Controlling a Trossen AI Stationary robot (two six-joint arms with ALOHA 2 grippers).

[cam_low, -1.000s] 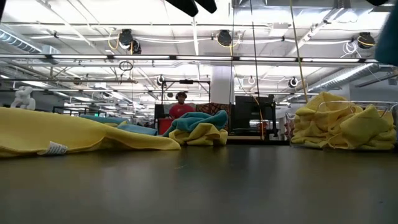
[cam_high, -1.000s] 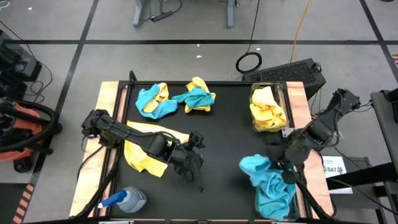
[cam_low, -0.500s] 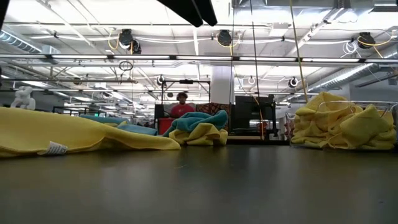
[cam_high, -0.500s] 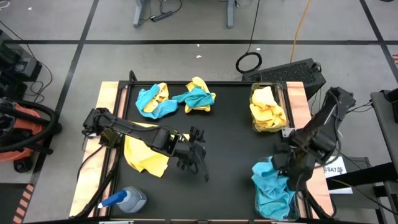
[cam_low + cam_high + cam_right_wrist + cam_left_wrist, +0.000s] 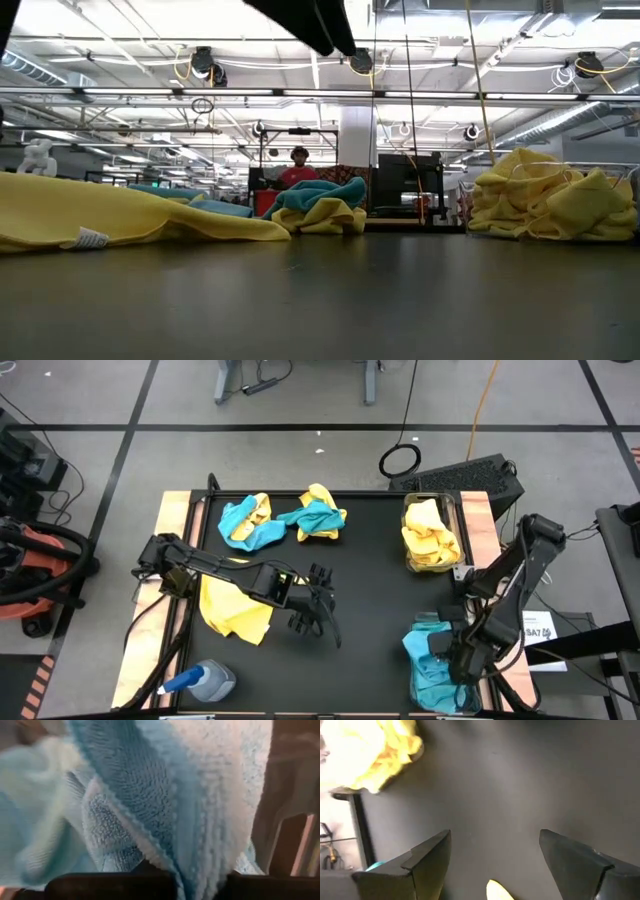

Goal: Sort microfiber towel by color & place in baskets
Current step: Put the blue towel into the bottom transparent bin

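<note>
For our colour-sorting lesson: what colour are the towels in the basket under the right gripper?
Teal-blue towels, seen best in the high view, beneath the right gripper.

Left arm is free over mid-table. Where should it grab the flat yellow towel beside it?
Pinch the yellow towel at its inner edge, nearest the open left gripper, coming straight down. It lies spread flat on the table, so an edge probably bunches between the fingers more readily than the flat middle. The right gripper is over the teal basket.

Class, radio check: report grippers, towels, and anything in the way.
Left gripper open, empty, mid-table. Right gripper over teal basket, shut on teal towel. Yellow towel and mixed piles unsorted. Spray bottle clear of path.
</note>
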